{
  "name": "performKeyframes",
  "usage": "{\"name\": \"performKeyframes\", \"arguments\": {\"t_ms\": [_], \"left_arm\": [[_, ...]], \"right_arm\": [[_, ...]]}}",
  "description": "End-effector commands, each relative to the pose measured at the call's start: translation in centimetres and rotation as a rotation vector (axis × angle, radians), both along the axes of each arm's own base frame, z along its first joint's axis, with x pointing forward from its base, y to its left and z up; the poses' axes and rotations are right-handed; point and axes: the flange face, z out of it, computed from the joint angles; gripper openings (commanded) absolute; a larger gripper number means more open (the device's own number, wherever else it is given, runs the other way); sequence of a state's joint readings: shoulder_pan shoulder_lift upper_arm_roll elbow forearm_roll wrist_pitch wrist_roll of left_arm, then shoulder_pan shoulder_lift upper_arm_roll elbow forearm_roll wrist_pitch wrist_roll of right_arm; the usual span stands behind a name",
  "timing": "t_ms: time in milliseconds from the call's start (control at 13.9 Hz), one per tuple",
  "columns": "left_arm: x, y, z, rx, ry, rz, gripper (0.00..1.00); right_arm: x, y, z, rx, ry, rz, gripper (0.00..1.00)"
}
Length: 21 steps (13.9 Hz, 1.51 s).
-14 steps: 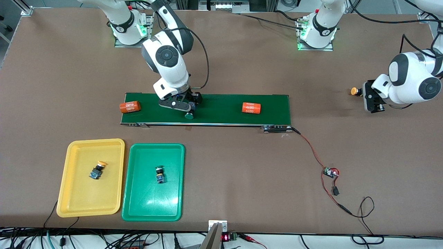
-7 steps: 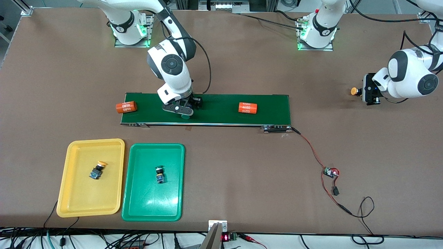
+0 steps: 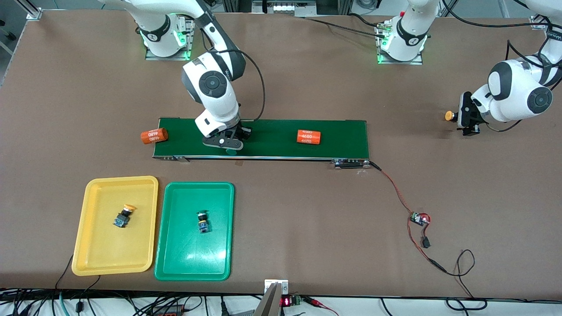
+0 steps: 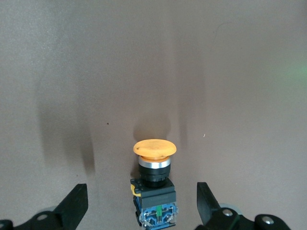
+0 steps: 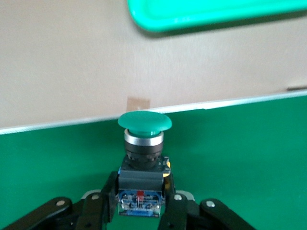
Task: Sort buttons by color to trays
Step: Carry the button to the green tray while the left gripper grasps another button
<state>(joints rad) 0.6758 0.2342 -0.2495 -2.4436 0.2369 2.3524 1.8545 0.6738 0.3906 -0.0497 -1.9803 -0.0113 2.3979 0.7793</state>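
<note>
On the dark-green conveyor belt (image 3: pixel 342 136), my right gripper (image 3: pixel 227 147) is shut on a green-capped button (image 3: pixel 231 152). In the right wrist view its fingers (image 5: pixel 177 206) clamp the button's black-and-blue body (image 5: pixel 144 175). Toward the left arm's end of the table, a yellow-orange button (image 3: pixel 449 116) lies on its side. My left gripper (image 3: pixel 467 119) is open around its body (image 4: pixel 153 191) and does not touch it. The yellow tray (image 3: pixel 88 228) holds a yellow-orange button (image 3: pixel 123 216). The green tray (image 3: pixel 219 245) holds a green button (image 3: pixel 202 220).
Two orange cylinders with white print lie at the belt. One (image 3: pixel 154 136) is at the belt's end nearest the right arm; the other (image 3: pixel 308 137) is mid-belt. A small circuit board (image 3: pixel 419 218) with red and black wires trails from the belt's motor end.
My right gripper has closed on the green button and come down a little. Both orange cylinders have drifted toward the right arm's end. My left gripper has turned and settled around the yellow-orange button.
</note>
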Motion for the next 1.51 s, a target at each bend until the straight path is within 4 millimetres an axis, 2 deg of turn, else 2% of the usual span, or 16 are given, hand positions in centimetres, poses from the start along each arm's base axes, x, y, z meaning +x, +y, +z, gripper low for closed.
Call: {"name": "performKeyframes", "arguments": {"t_ms": [0,144,288,432,576,648,864,936,1008,1080,1152,1224,1440], "left_arm": [[-1.0,0.5,-0.8,-0.031,-0.002,-0.018,1.00],[-2.2,1.0,-1.2,-0.038,0.012,-0.003,1.00],[-2.7,1.2,-1.6,-0.041,0.014,0.001,1.00],[-2.5,1.4,-1.7,-0.031,-0.021,-0.023,1.00],[-2.5,1.6,-1.9,-0.028,-0.038,-0.040,1.00],[-2.8,2.4,-2.0,-0.031,-0.047,-0.031,1.00],[-3.3,3.4,-2.3,-0.041,-0.052,-0.037,1.00],[-3.5,3.7,-2.3,-0.056,-0.054,-0.079,1.00],[-3.5,3.7,-2.3,-0.062,-0.053,-0.097,0.83],[-3.5,3.7,-2.3,-0.064,-0.054,-0.103,0.62],[-3.7,3.9,-2.3,-0.062,-0.052,-0.090,0.28],[-3.7,3.9,-2.3,-0.061,-0.053,-0.090,0.24],[-3.3,4.0,-0.9,-0.041,-0.061,-0.099,0.02]], "right_arm": [[2.3,-0.7,4.6,0.002,-0.018,0.007,0.15],[5.0,-1.0,8.2,0.004,-0.033,0.048,0.15],[7.5,-3.4,10.3,-0.037,-0.069,0.160,0.15],[11.0,-7.0,11.5,-0.078,-0.112,0.256,0.15],[14.6,-11.4,11.2,-0.087,-0.118,0.337,0.16],[15.8,-13.0,10.9,-0.093,-0.119,0.345,0.16],[18.0,-16.9,9.4,-0.100,-0.133,0.352,0.17],[18.8,-18.0,8.1,-0.099,-0.149,0.353,0.17],[19.5,-18.7,6.9,-0.098,-0.176,0.350,0.17],[20.1,-18.9,5.5,-0.095,-0.201,0.347,0.17],[20.3,-18.7,4.4,-0.092,-0.221,0.351,0.17],[20.6,-18.8,3.2,-0.092,-0.237,0.352,0.19],[20.8,-18.6,1.1,-0.090,-0.243,0.360,0.38]]}}
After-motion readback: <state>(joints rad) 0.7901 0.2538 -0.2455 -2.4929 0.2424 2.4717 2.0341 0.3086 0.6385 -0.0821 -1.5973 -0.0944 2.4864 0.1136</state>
